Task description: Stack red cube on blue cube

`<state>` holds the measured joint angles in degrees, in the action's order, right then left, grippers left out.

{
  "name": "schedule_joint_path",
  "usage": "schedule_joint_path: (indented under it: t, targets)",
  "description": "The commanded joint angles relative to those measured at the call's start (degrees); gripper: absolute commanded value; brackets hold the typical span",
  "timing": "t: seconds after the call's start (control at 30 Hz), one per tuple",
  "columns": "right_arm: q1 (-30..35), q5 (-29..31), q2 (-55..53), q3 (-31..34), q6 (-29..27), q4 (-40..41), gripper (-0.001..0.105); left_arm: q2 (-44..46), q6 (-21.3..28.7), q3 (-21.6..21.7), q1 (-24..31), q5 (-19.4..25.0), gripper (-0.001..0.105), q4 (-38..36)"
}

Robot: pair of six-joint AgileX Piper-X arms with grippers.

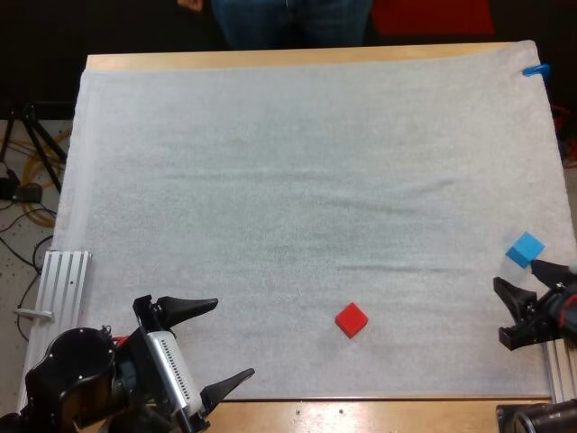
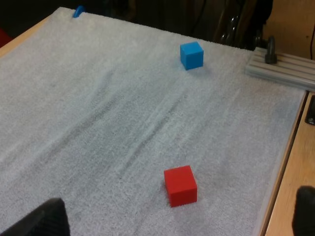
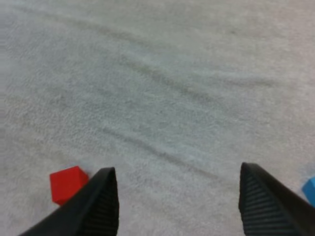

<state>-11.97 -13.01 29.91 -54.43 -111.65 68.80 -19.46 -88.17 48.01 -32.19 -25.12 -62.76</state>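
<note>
We count one red cube (image 1: 352,319) and one blue cube (image 1: 525,249), well apart on the mat (image 1: 288,180). Our left gripper (image 1: 234,337) and right gripper (image 3: 177,167) are both released.

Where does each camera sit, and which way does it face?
High view: behind both arms, facing forward and down over the mat; shows left gripper, right gripper, a person's legs beyond.
Left wrist view: on the left arm, looking across the mat past its open fingers.
Right wrist view: on the right arm, looking down between its open fingers.
All three share the red cube and blue cube.
</note>
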Motion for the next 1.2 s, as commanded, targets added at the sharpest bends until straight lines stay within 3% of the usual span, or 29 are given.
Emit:
schedule_joint_path:
  t: [0.0, 0.13, 0.33, 0.47, 0.67, 0.93, 1.17]
  targets:
    - [-0.84, -1.01, 0.79, -0.71, -0.86, 0.05, 0.052, -0.1, 0.25, 0.55, -0.28, -0.25, 0.087, 0.08]
    - [-3.27, -1.01, 3.02, -0.77, -1.92, -0.1, 0.055, -0.1, 0.25, 0.55, -0.28, 0.08, 0.087, 0.08]
    - [-9.14, -1.01, 6.85, -0.77, -3.44, -0.67, 0.072, -0.1, 0.25, 0.55, -0.28, 0.07, 0.087, 0.08]
    - [-13.91, -0.32, 9.24, -0.77, -3.44, -1.4, 0.072, -0.1, 0.25, 0.55, -0.28, 0.07, 0.087, 0.08]
    - [-23.43, 7.1, 15.71, -0.77, -2.39, -2.45, 0.072, -0.1, 0.25, 0.55, -0.28, 0.07, 0.087, 0.08]
    - [-34.64, 10.49, 28.25, -0.77, 3.08, -6.46, 0.072, -0.1, 0.25, 0.55, -0.28, 0.07, 0.087, 0.08]
    - [-35.73, 9.1, 39.38, -0.77, 6.71, -7.22, 0.072, -0.1, 0.25, 0.55, -0.28, 0.07, 0.087, 0.08]
